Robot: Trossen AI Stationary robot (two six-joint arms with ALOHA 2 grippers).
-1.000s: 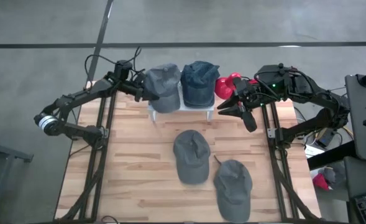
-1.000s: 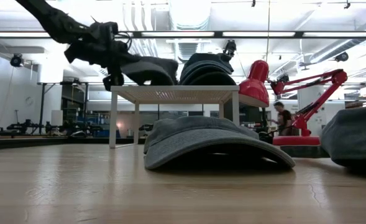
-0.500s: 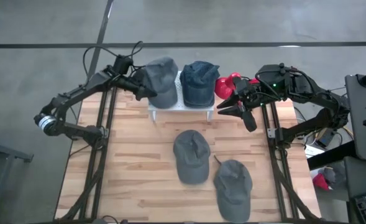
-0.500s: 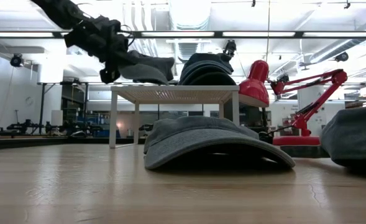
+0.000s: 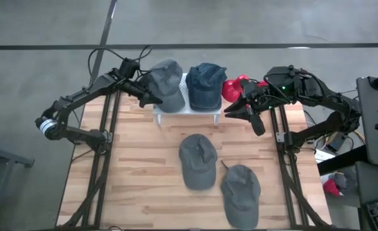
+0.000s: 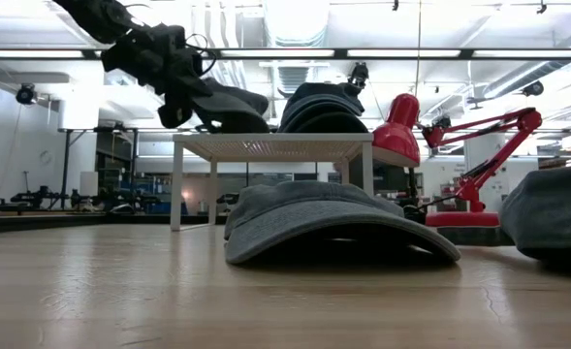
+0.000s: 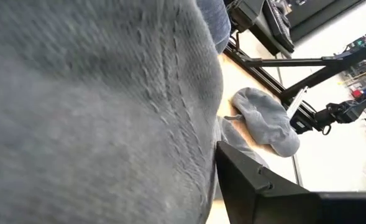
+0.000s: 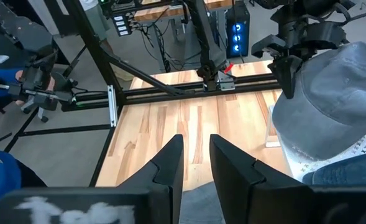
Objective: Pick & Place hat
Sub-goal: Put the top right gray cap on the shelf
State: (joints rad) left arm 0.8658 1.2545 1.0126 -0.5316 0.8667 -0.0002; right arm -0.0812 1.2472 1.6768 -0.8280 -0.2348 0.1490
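1. Left end effector clamped on the grey hat, holding it over the white stand at 12 o'clock on the worktop.
2. Right end effector idle at 2 o'clock, fingers narrowly apart, empty.
3. Blue hat already on the stand, just beside the grey one.
4. Left to do, by appearances: release, then two more grey hats lying at 6 o'clock.

You look straight down on the whole bench from above. Your low camera sits at bench-top height, facing level across toward the room. Both share the white rack and caps. The left wrist camera sits pressed against grey fabric; the right wrist camera faces across the bench.
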